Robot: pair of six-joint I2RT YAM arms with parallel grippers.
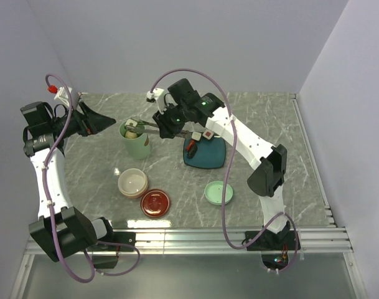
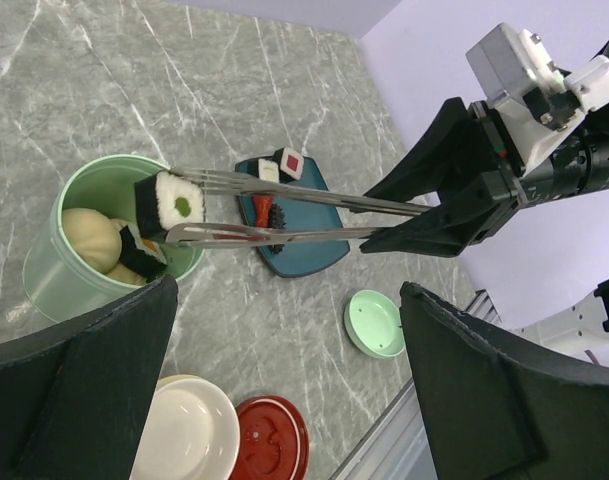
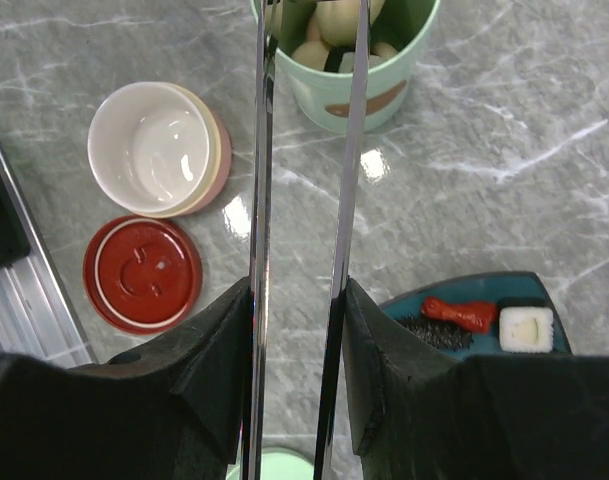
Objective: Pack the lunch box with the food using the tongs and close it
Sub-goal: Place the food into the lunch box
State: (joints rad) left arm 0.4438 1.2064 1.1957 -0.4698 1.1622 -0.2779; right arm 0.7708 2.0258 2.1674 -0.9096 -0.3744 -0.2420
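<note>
The sushi piece point(image 2: 174, 207), white with a green middle, hangs pinched between the tips of the tongs point(image 2: 284, 235), just above the mouth of the mint-green pot point(image 2: 74, 290), where beige balls point(image 2: 89, 235) already lie. It looks light and soft, and the smooth thin arms may let it slip; its flat sides give the best hold. The right gripper point(image 2: 384, 220) is clenched on the tongs. The left gripper point(image 2: 289, 290) stands wide apart and empty, near the pot.
</note>
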